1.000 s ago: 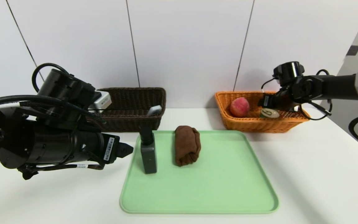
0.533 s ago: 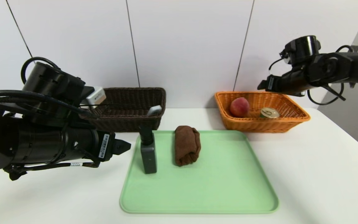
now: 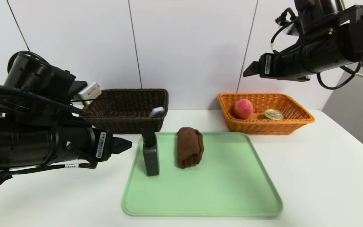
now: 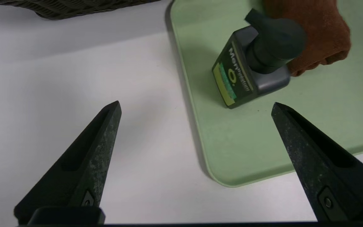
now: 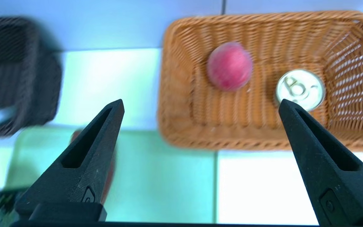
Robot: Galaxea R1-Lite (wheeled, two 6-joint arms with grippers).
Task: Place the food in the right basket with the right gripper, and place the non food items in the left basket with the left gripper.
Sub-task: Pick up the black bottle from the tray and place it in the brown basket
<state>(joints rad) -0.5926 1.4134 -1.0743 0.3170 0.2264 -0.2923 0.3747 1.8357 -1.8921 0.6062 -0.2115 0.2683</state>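
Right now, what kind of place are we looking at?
Probably a lab or test bench: a plain white table against bare panelled walls, with a green tray and two wicker baskets, dark and orange, staged for sorting.

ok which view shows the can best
The right wrist view: it looks down on the can, lid and pull tab plain, beside the peach. The head view shows it small; the left wrist view misses it.
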